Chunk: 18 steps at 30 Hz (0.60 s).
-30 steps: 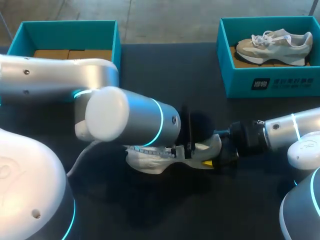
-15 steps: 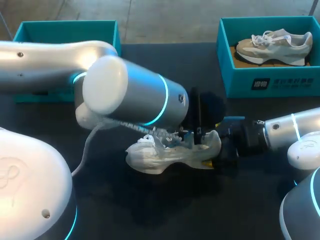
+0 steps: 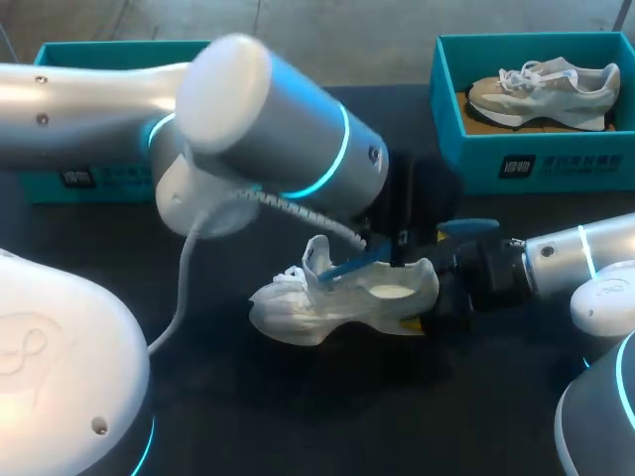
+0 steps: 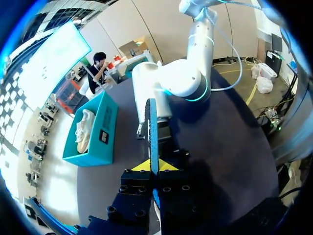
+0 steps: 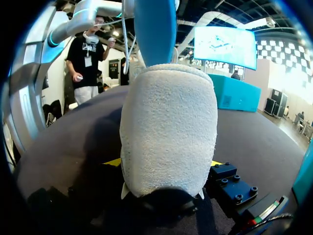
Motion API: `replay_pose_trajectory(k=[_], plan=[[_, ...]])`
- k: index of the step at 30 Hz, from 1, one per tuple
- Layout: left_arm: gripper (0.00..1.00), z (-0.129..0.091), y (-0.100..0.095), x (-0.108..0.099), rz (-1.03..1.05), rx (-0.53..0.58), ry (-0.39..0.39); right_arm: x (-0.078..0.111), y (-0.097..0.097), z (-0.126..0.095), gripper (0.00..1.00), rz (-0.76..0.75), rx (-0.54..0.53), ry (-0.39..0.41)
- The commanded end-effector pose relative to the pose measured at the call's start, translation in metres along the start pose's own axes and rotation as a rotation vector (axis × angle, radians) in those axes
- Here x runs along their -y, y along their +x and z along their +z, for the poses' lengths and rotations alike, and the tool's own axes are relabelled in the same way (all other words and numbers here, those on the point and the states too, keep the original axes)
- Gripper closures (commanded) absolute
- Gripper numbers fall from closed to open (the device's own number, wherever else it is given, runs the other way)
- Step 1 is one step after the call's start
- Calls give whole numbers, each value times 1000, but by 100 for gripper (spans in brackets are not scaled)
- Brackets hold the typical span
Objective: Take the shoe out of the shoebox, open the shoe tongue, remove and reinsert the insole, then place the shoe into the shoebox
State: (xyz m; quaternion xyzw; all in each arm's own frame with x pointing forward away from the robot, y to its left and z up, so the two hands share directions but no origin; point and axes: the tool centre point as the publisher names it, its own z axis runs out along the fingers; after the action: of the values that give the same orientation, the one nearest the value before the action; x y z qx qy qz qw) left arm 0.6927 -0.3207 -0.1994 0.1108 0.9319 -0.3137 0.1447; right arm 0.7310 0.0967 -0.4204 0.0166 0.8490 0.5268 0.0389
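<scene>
A white shoe (image 3: 337,305) lies on its sole on the dark table (image 3: 298,416), toe to the left. My right gripper (image 3: 433,305) is shut on its heel; in the right wrist view the grey heel (image 5: 168,127) fills the gap between the yellow fingertips (image 5: 113,161). My left gripper (image 3: 401,241) hovers over the shoe's opening, shut on a blue insole (image 3: 362,260) that slants up out of the shoe. In the left wrist view the insole (image 4: 152,129) stands edge-on between the closed yellow tips of the left gripper (image 4: 152,166). In the right wrist view the insole (image 5: 155,29) rises beyond the heel.
A teal shoebox (image 3: 536,164) at the back right holds a second, beige shoe (image 3: 544,91). Another teal shoebox (image 3: 89,178) stands at the back left, partly behind my left arm (image 3: 268,139), which spans the table's middle. The right arm (image 3: 566,260) comes in low from the right.
My left arm has risen and swung back, drawing the blue insole up out of the shoe. The shoe and my right gripper have stayed in place.
</scene>
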Motion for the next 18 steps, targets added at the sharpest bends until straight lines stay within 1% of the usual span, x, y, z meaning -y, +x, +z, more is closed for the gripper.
replay_pose_trajectory(k=[1, 7, 14, 18], plan=[[100, -10, -9, 0, -1, -112, 47, -1, 0, 0, 100, -1, 2, 3], [100, -28, -9, 10, -19, -194, 154, -1, 0, 0, 100, -1, 2, 3], [100, -47, -7, 19, -24, -208, 205, -1, 0, 0, 100, -1, 2, 3], [100, -62, -8, 24, -29, -196, 232, -1, 0, 0, 100, -1, 2, 3]])
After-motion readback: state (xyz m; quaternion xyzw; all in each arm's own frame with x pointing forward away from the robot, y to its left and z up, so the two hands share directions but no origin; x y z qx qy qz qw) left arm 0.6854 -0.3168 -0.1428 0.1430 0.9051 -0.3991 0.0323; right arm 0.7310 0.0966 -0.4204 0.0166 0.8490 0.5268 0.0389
